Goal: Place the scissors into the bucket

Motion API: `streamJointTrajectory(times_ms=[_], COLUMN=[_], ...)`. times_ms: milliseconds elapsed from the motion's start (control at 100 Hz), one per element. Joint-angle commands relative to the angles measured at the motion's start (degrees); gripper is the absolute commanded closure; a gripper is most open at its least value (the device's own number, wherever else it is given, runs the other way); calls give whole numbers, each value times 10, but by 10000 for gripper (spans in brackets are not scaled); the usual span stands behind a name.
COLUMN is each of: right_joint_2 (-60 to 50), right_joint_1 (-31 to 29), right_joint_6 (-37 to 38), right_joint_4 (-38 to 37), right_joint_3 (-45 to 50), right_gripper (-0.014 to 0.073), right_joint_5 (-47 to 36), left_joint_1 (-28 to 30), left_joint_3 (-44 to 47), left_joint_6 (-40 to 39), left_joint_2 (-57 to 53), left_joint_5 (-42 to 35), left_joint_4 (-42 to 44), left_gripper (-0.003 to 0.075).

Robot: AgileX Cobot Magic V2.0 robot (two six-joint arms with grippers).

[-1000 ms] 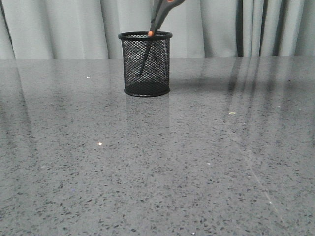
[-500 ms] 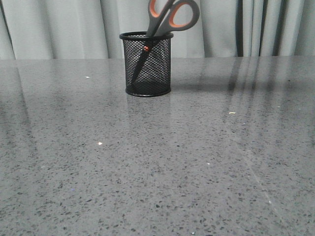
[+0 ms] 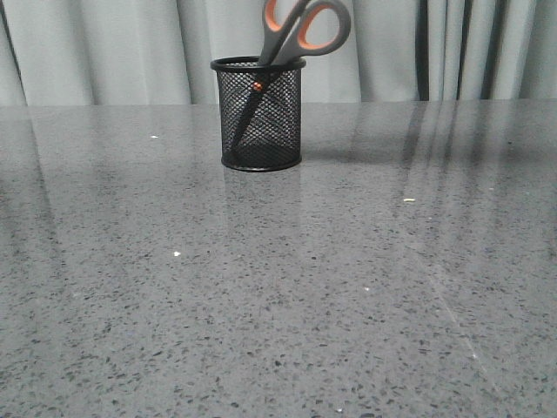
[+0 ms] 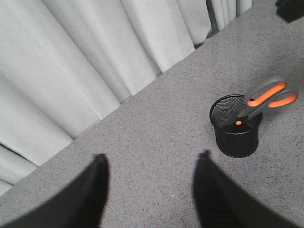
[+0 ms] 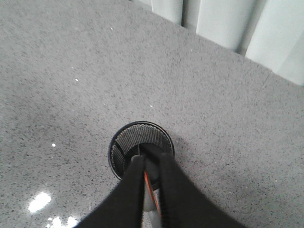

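Note:
The black mesh bucket (image 3: 261, 122) stands upright at the back of the table, near the curtain. The scissors (image 3: 309, 26) stand in it, blades down and leaning, with the grey and orange handles sticking out over the right of the rim. In the right wrist view my right gripper (image 5: 151, 159) is directly above the bucket (image 5: 121, 142). Its fingers are a little apart, and the scissors' handle (image 5: 148, 183) shows in the gap below them. My left gripper (image 4: 152, 156) is about half open and empty above bare table, to the side of the bucket (image 4: 236, 137) and scissors (image 4: 266, 97).
The grey speckled table (image 3: 278, 287) runs to a pale curtain (image 3: 104, 52) close behind the bucket. A dark part (image 4: 290, 7) shows at the corner of the left wrist view. Neither gripper shows in the front view.
The scissors have dropped from partly above the rim down into the bucket, so their handles now show just above it. The bucket shifted slightly. My right gripper has moved in the last half second.

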Motion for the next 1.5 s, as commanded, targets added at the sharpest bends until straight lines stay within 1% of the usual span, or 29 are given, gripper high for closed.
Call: streamJointTrajectory(times_ms=[0, 10, 20, 40, 50, 130, 200, 250, 340, 440, 490, 560, 630, 700, 840, 1020, 1160, 1340, 1490], right_joint_2=[-43, -45, -45, -50, -50, -65, -81, -98, -142, -208, -247, -307, -370, -436, -567, -733, -843, -937, -950], right_joint_1=[-3, -3, -3, -3, -3, -3, -2, -1, -1, -1, -1, -1, -1, -1, -1, -1, -1, -1, -1], right_joint_6=[3, 3, 3, 3, 3, 6, 6, 6, 6, 6, 6, 6, 6, 6, 6, 6, 6, 6, 6], right_joint_4=[1, 1, 1, 1, 1, 1, 1, 1, 1, 1, 1, 1, 1, 1, 1, 1, 1, 7, 15], right_joint_3=[-18, -18, -18, -18, -18, -18, -9, 9, 60, 165, 228, 328, 434, 539, 734, 937, 1056, 1139, 1163], right_gripper=[635, 634, 634, 636, 636, 636, 636, 636, 636, 636, 636, 636, 636, 636, 636, 636, 636, 636, 637], right_joint_5=[-12, -14, -14, -16, -16, -22, -28, -41, -81, -156, -212, -289, -367, -440, -548, -604, -637, -644, -668], left_joint_1=[1, 1, 1, 1, 1, 1, 2, 2, 2, 2, 2, 2, 2, 2, 2, 2, 2, 2, 2], left_joint_3=[-16, -16, -16, -16, -15, -3, 25, 56, 135, 242, 286, 355, 415, 467, 558, 675, 758, 829, 846], left_joint_6=[-7, -7, -7, -7, -7, -7, -11, -13, -17, -17, -17, -17, -17, -17, -17, -17, -17, -17, -17], left_joint_2=[-9, -10, -10, -10, -10, -16, -32, -51, -99, -166, -201, -250, -293, -331, -393, -473, -544, -633, -668], left_joint_5=[-26, -25, -23, -19, -16, -12, -29, -55, -131, -230, -284, -338, -371, -386, -403, -461, -481, -490, -490], left_joint_4=[-18, -18, -18, -18, -18, -18, -18, -18, -18, -18, -18, -18, -19, -31, -57, -108, -133, -157, -162], left_gripper=[611, 629, 664, 701, 736, 740, 740, 740, 740, 740, 740, 740, 740, 740, 740, 740, 740, 740, 739])
